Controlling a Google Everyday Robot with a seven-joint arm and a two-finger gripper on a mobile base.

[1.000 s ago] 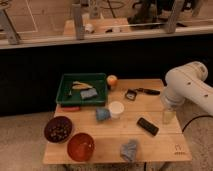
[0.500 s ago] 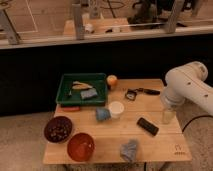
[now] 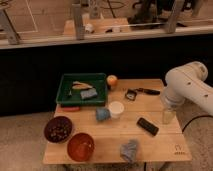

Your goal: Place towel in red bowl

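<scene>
- The towel (image 3: 130, 149) lies crumpled on the wooden table (image 3: 160, 145), near the front edge. Nothing is holding it.
- The red bowl (image 3: 81, 146) sits to the left of the towel, close to it but not touching. It looks empty.
- The gripper (image 3: 168, 104) is at the lower end of the white arm (image 3: 189, 86), over the right side of the table. It hangs just above what looks like a clear cup (image 3: 168, 116).
- I cannot tell whether the claw is open or closed, but it is well apart from the towel and carries no cloth.
- Judged from this, the task has barely begun: no grasp, no lift and nothing in the bowl.
- The steps left are to reach across to the front of the table, pick up the towel, carry it left and drop it in the red bowl.
- A black flat object (image 3: 148, 126) lies between the arm and the towel and may need clearing on the way.
- A dark bowl (image 3: 58, 129) stands just behind and left of the red one, so the drop must pick the right bowl.
- A green tray (image 3: 65, 95), a white cup (image 3: 116, 109) and a small blue lump (image 3: 102, 114) sit further back, out of the way.
</scene>
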